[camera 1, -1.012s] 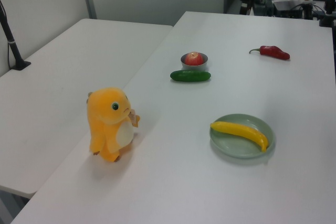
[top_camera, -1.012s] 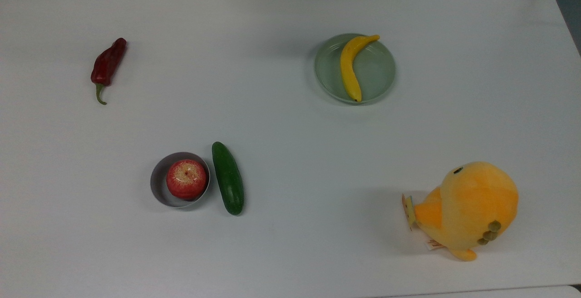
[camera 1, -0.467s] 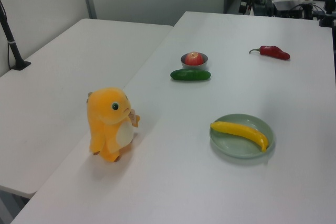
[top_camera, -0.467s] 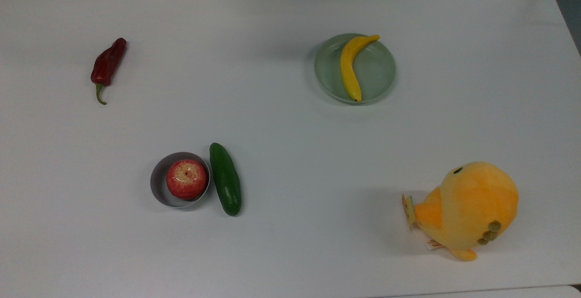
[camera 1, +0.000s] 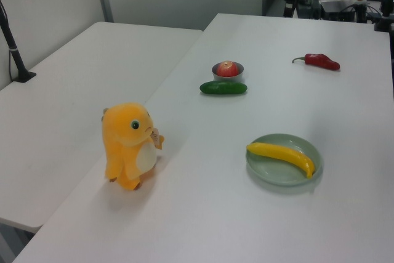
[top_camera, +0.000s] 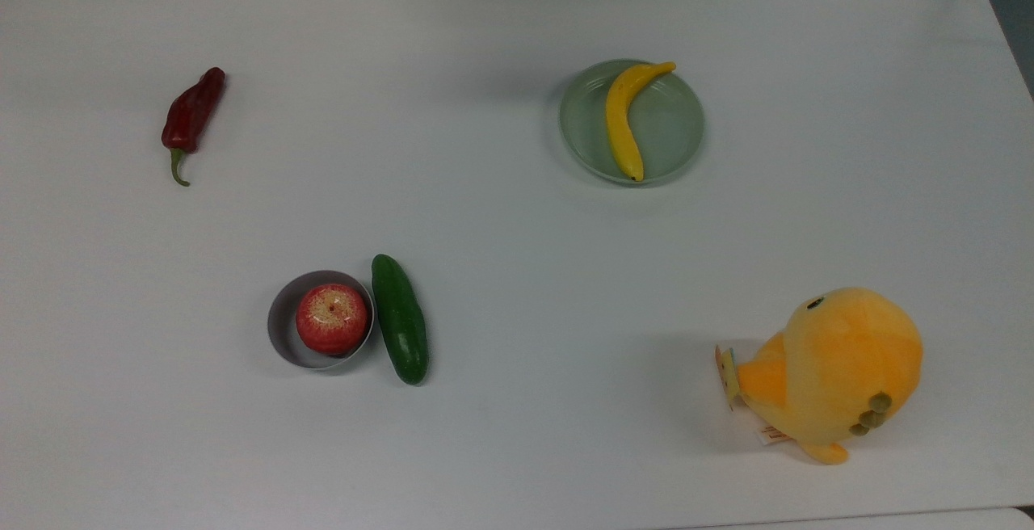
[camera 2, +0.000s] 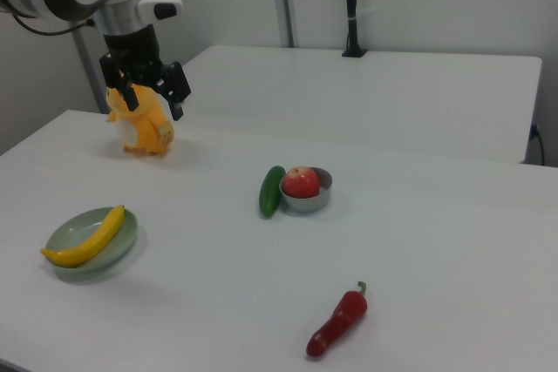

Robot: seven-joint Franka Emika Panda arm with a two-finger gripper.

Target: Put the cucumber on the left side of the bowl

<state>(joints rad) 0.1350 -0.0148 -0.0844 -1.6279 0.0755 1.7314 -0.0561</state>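
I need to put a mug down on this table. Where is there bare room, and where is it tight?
Widest bare patch: mid-table between the chili pepper and the plate holding the banana. Also free: between the cucumber and the plush toy. Tight: the cucumber lies right against the bowl with the apple.

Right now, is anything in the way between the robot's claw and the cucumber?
Nothing visible is. In the right view the gripper hangs open, high in front of the orange plush toy, and only bare table lies between it and the cucumber, which rests against the bowl holding an apple.
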